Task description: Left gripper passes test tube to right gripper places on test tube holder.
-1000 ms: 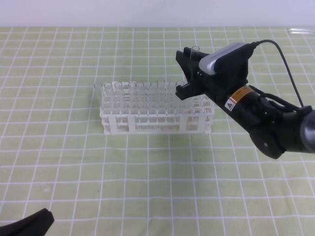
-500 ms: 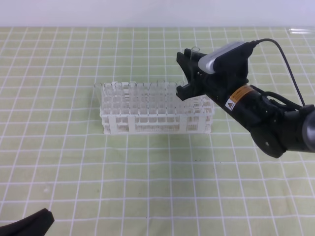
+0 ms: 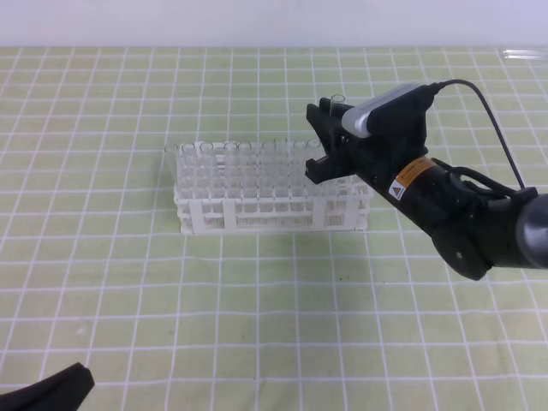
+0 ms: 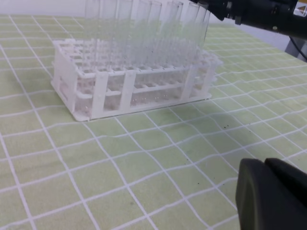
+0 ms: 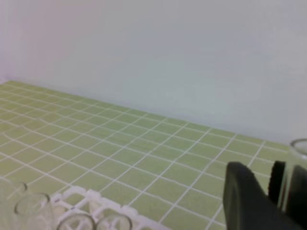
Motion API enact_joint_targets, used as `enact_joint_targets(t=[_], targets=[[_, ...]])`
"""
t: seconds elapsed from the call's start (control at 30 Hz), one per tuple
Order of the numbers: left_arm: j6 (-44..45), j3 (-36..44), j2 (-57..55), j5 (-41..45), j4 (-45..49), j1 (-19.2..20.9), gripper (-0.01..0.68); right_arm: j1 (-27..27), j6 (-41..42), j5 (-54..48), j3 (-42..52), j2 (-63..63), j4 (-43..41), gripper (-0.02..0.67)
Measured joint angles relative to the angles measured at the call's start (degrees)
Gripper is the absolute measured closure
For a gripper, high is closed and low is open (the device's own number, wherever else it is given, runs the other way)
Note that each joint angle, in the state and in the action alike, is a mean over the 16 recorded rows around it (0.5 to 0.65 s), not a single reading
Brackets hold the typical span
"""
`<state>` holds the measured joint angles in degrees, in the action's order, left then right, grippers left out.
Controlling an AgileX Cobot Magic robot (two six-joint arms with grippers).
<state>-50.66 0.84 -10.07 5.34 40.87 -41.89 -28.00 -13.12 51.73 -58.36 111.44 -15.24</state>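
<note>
My right gripper (image 3: 323, 137) is shut on the test tube (image 3: 336, 100), holding it upright over the right end of the white test tube holder (image 3: 248, 214). Only the tube's open rim shows above the black fingers. The right wrist view shows the same rim (image 5: 301, 146) beside one black finger (image 5: 247, 201). Several other clear tubes (image 4: 144, 33) stand in the holder (image 4: 100, 96). My left gripper (image 3: 51, 390) rests low at the front left, far from the holder. Its fingers (image 4: 273, 196) are pressed together with nothing between them.
The table is covered by a green cloth with a white grid (image 3: 257, 308). The right arm (image 3: 462, 214) reaches in from the right edge with a black cable looping above it. A pale wall closes off the back.
My right gripper has sunk slightly with the test tube, bringing it closer to the holder's right end. The left gripper has not moved.
</note>
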Motion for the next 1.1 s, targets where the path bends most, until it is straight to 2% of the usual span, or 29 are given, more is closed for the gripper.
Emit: enact_joint_targets(t=[0.83,1.1], targets=[[0.0,-0.3,0.1,0.1,0.0,-0.1,0.675,0.0,-0.5,-3.4,0.0,0.2,-2.4,0.56],[0.0,-0.2,0.1,0.1,0.0,0.0,0.674,0.0,-1.5,-4.9,-0.1,0.2,-2.5,0.498]])
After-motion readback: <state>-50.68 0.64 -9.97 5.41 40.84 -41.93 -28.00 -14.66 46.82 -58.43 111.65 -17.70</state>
